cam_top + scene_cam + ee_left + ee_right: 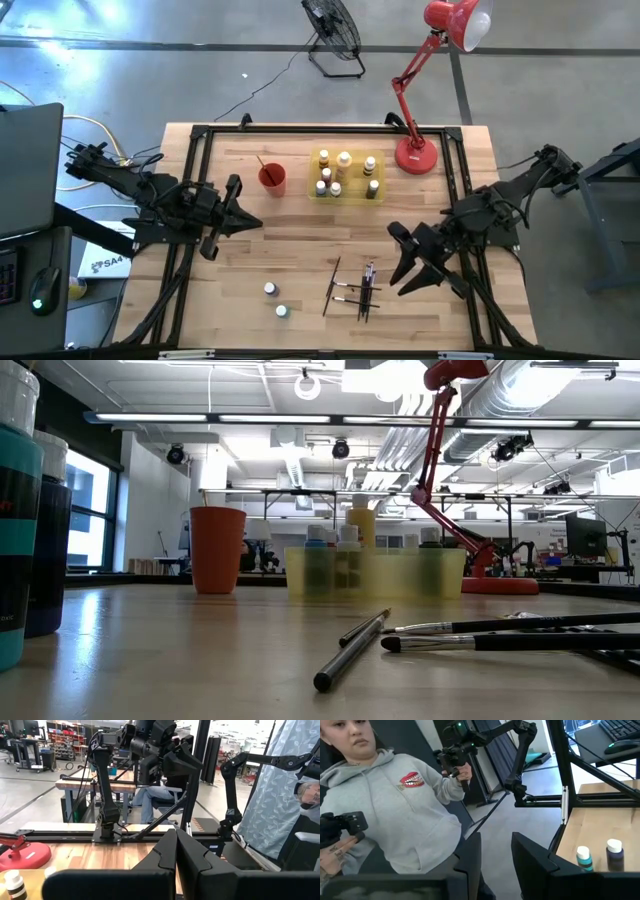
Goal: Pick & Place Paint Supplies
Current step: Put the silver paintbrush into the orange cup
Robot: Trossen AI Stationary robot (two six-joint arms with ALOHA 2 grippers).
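Two small white-capped bottles (270,289) (281,311) stand on the table near its front edge; they also show in the right wrist view (583,857) (615,854). Several thin dark paintbrushes (355,285) lie flat on the table to their right, crossing one another (350,650). More bottles stand in the yellow tray (345,190) at the far middle. My left gripper (250,218) hangs shut over the table's left part, pointing right. My right gripper (398,260) hangs open above the table, right of the brushes, with nothing between its fingers (530,865).
A red cup (272,178) with a brush in it stands left of the tray. A red desk lamp (417,155) stands at the far right. A person sits beyond the table's right side. Bare wood lies between the tray and the brushes.
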